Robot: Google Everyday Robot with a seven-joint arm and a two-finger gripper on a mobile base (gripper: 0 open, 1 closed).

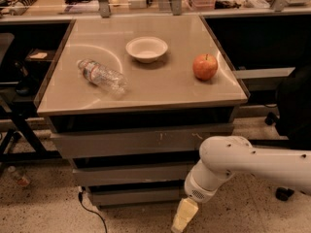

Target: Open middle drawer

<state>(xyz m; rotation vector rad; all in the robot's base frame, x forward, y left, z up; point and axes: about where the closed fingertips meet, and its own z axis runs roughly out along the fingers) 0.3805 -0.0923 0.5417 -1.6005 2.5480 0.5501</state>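
The gripper (183, 217) hangs below-right of the middle drawer (131, 173), apart; its spread cannot be told.

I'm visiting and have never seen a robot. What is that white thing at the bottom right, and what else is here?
The white tube is the robot's single arm, reaching in from the right. Its gripper, the grasping part, hangs low near the floor before the cabinet, with nothing visibly in it. The one picture looks down on the cabinet's front; where the camera sits is unknown. On the tabletop are a white bowl, a red apple and a plastic bottle lying on its side. Below are three grey drawer fronts; the middle drawer looks closed.
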